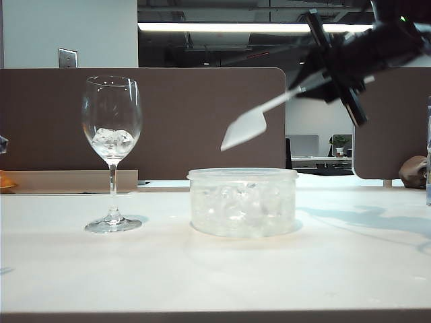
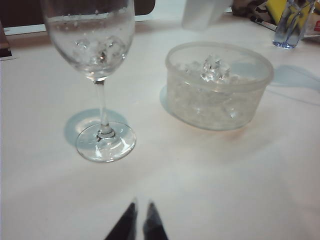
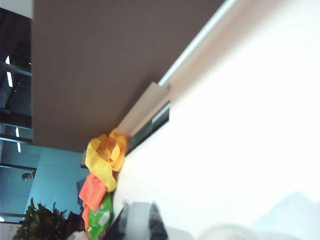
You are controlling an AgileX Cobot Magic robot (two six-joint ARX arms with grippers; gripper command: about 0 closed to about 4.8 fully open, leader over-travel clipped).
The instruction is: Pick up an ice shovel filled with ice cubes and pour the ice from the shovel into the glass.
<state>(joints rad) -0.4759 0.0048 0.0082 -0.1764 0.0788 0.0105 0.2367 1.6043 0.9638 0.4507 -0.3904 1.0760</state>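
Note:
The glass [image 1: 112, 128] stands at the left of the white table with a few ice cubes [image 1: 112, 139] in its bowl. High at the right, my right gripper [image 1: 318, 83] is shut on the thin handle of the ice shovel [image 1: 244, 128], whose white scoop hangs tilted above the tub [image 1: 242, 202]; whether ice lies in it does not show. In the right wrist view the dark fingers [image 3: 156, 221] clamp the white handle [image 3: 140, 225]. My left gripper [image 2: 141, 205] is shut and empty, low over the table in front of the glass [image 2: 92, 45] and the tub [image 2: 218, 87].
The round translucent tub holds a heap of ice cubes [image 2: 215, 70]. A clear bottle [image 2: 290, 22] stands at the table's far right. A brown partition [image 1: 202, 114] runs behind the table. Yellow, orange and green packets [image 3: 102, 170] lie by the partition.

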